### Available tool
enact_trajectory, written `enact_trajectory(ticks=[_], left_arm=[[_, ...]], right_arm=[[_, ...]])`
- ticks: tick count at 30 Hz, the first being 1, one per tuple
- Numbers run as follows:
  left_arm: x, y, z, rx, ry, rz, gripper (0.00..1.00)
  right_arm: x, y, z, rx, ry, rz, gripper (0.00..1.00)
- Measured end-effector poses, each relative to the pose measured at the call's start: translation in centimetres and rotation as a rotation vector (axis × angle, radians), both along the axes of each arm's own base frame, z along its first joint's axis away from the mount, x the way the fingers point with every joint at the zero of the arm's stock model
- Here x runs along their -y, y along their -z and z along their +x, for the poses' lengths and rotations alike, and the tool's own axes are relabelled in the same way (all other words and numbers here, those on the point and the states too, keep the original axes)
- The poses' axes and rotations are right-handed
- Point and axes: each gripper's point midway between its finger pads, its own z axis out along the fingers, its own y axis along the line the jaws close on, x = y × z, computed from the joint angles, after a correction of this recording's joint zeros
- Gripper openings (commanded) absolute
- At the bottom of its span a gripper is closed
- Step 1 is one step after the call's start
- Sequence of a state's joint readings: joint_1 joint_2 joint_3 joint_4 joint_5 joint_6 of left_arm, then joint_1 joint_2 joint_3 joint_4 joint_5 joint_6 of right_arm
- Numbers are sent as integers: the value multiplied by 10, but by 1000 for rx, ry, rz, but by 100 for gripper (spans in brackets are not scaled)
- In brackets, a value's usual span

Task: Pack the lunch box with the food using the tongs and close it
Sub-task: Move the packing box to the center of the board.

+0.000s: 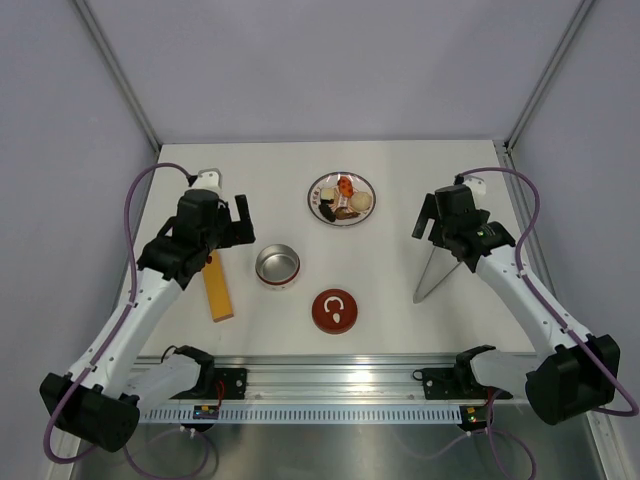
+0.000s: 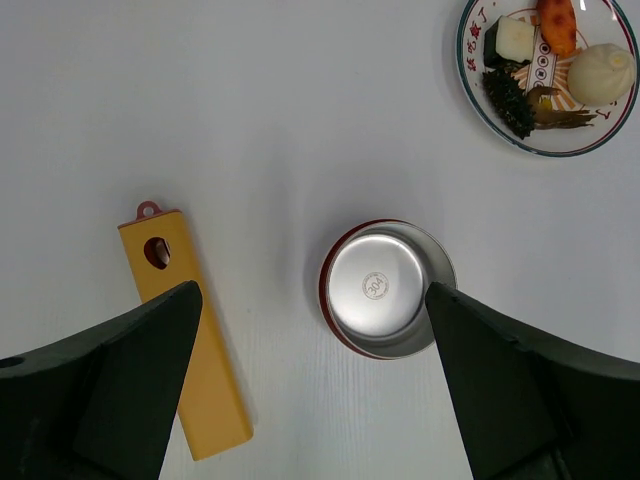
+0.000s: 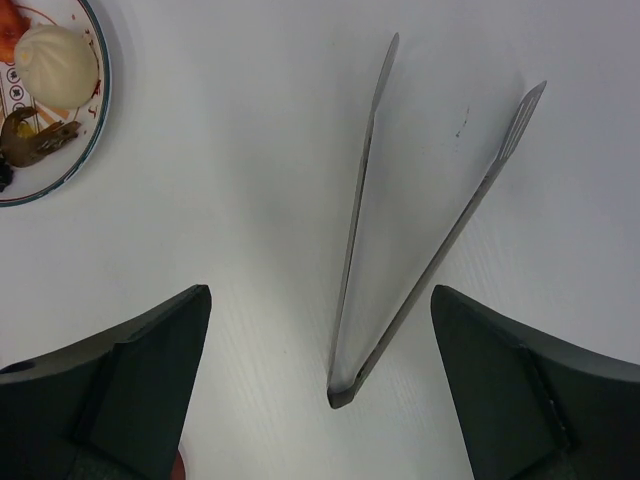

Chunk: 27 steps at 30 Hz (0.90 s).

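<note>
The lunch box (image 1: pixel 277 265) is a round steel tin, standing empty mid-table; in the left wrist view the tin (image 2: pixel 388 288) lies just inside my right fingertip. Its dark-red lid (image 1: pixel 335 311) lies apart, nearer the front. The food (image 1: pixel 343 197) sits on a patterned plate (image 1: pixel 312 190) behind the tin, including an orange piece (image 2: pixel 556 25) and a white bun (image 2: pixel 601 72). The tongs (image 1: pixel 435 272) lie flat on the right, their joined end (image 3: pixel 345 390) between my right fingers. The left gripper (image 2: pixel 311 291) and right gripper (image 3: pixel 320 292) both hover open, holding nothing.
A flat yellow-orange bar (image 1: pixel 217 288) lies left of the tin, under my left arm. The plate's rim (image 3: pixel 95 110) shows at the left edge of the right wrist view. A metal rail (image 1: pixel 330 385) runs along the near table edge.
</note>
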<state>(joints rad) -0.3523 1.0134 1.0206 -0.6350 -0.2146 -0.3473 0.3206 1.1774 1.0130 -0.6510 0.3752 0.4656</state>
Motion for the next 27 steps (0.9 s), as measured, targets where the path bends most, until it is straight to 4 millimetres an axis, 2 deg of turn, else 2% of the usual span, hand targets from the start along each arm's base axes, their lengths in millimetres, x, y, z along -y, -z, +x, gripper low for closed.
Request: enact_trajectory(ticks=[10,15,17,24,27], left_arm=[[0,1,-4,-10,-1,-10,99],[4,12,-8,-55,-29,-54,99],[8,23,-9,-90,-55,-94,99],[30,90,-28,-304,-129,-259,99],[36,111,-30,-359,-164,-302,99]], right_arm=[[-9,0,-3,-4,-39,39,99],[-13,0,-7,4,-58,63,100],[-13,-1,-7,7,-61,67,100],[-15,-4,-7,17,-69,75,99],[-15,-7,-8,25,-73,76,100]])
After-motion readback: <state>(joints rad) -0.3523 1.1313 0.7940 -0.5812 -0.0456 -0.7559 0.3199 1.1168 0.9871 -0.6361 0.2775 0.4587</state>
